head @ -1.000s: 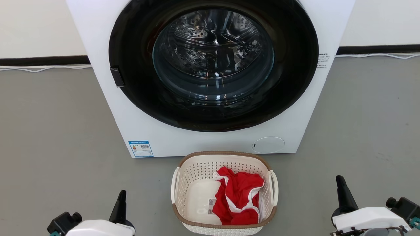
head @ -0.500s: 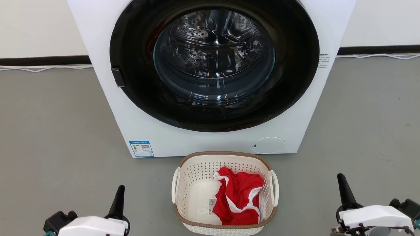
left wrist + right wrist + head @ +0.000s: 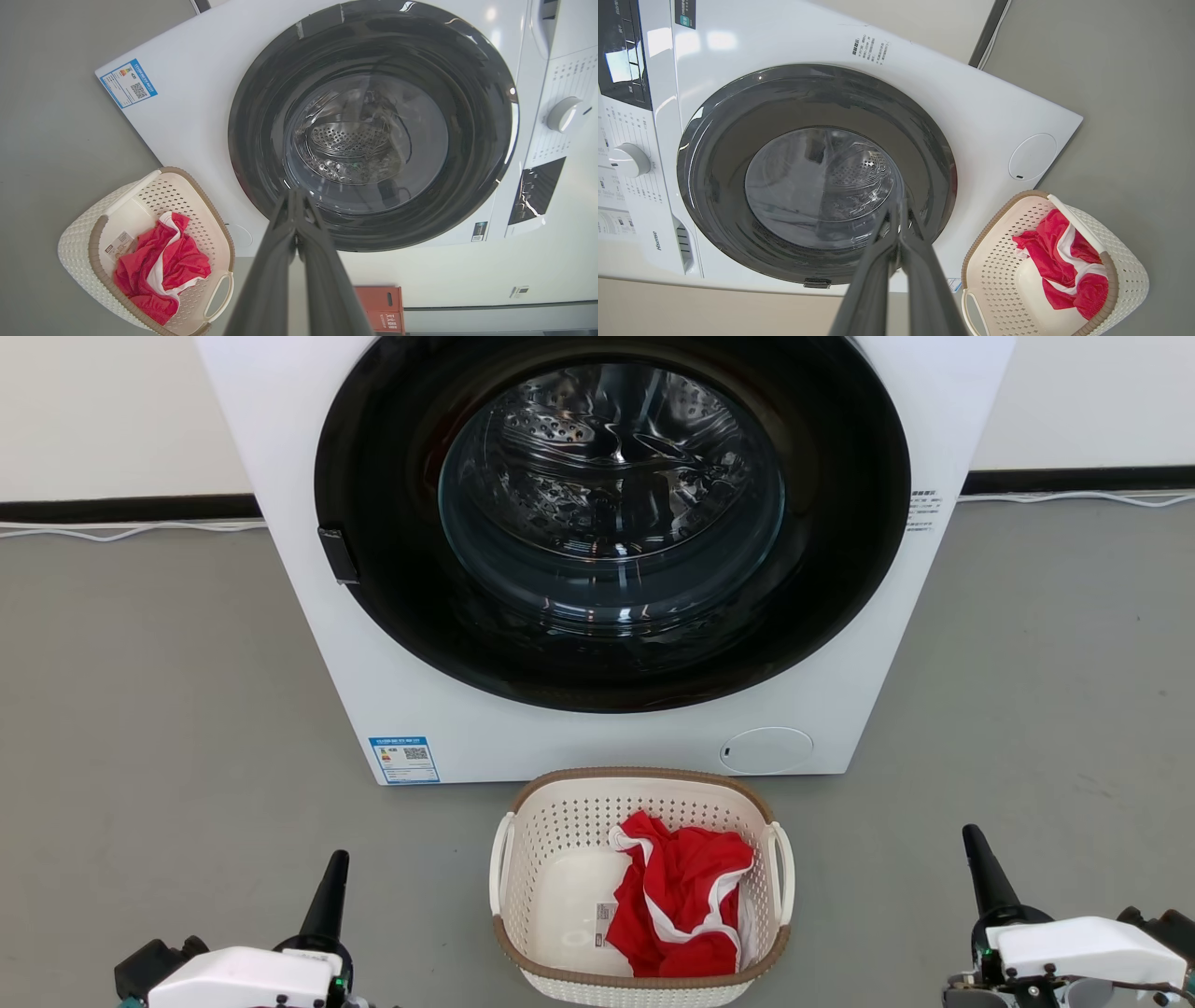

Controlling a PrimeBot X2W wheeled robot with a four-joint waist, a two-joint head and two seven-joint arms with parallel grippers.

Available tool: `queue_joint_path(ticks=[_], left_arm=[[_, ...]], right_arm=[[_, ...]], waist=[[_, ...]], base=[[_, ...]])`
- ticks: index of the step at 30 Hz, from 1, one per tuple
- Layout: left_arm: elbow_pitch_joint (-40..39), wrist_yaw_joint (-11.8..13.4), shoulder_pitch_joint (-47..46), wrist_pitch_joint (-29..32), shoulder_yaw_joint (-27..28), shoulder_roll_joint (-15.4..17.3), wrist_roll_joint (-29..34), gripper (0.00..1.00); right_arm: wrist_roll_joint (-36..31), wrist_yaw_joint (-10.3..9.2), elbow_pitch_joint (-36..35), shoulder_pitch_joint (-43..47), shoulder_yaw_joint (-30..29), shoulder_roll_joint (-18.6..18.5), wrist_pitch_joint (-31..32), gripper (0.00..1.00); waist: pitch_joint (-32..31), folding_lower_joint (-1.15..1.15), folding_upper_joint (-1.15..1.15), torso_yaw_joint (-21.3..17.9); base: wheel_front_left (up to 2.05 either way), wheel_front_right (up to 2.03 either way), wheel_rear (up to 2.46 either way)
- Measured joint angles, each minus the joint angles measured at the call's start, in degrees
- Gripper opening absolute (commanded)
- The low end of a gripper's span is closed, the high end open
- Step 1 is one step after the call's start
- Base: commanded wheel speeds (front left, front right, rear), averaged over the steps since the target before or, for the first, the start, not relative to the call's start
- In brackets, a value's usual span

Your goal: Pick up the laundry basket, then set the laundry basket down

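Washing machine [image 3: 597,569] stood at wall, glass door facing room. Laundry basket [image 3: 640,887] sat on floor just before machine's front, centred under door, probably handy for loading. Scene fitted either awaiting lift or already set down. Red garment [image 3: 677,896] lay inside. Left gripper [image 3: 331,887] and right gripper [image 3: 978,859] hung farther back from machine, one off each lower corner, fingers pressed together, empty.

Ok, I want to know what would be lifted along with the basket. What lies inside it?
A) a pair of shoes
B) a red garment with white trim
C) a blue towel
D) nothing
B: a crumpled red garment with white trim lies in the right half of the laundry basket, which stands on the floor in front of the washing machine.
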Motion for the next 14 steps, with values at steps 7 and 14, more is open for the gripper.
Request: queue_joint_path(ticks=[7,14], left_arm=[[-0.42,-0.42,-0.06,1.00,0.53,0.02,-4.12,0.00],[-1.04,-0.57,-0.58,2.03,1.14,0.04,-8.16,0.00]], right_arm=[[4.81,0.00,-0.64,-0.03,-0.56,0.00,1.13,0.00],[10.03,0.00,-1.09,-0.08,-0.85,0.00,2.33,0.00]], waist=[[-0.02,0.00,0.00,0.08],[-0.05,0.00,0.00,0.15]], base=[[0.00,0.00,0.00],[0.00,0.00,0.00]])
